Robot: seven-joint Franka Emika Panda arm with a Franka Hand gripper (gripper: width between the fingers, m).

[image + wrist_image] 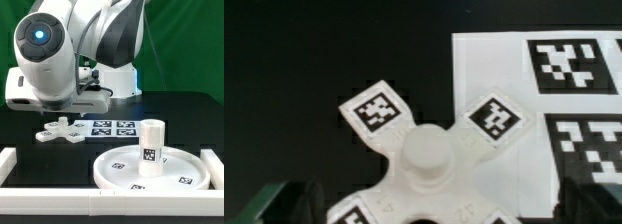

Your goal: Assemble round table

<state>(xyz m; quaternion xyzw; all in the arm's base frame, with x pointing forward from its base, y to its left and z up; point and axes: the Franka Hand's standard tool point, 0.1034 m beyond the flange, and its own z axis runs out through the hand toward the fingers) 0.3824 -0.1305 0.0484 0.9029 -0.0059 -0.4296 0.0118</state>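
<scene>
We find the cross-shaped base (62, 128) lying flat on the black table (30, 142), towards the exterior view's left, with black-and-white tags on its arms and a rounded hub rising at its middle. It lies right under the gripper (434, 208). In the wrist view the hub and two tagged arms fill the middle of the picture, and the two dark fingers (278, 205) show at the frame's edge, one on either side of the base, with the white plastic in the gap between them. We see neither finger pressing on the base, so the pincer stands spread wide and has hold of nothing. In the exterior view the arm (60, 50) hangs low over the base, and there we cannot make out the fingertips against the dark background. Just beside the base, towards the exterior view's right, lies the marker board (112, 128); one tagged arm of the cross reaches its edge, and we cannot tell whether it rests on it. Nearer the camera and well apart from the base sits the round disc (115, 172), rim up, with the leg (151, 147) standing upright on it. White border rails (12, 160) line the table's edges
</scene>
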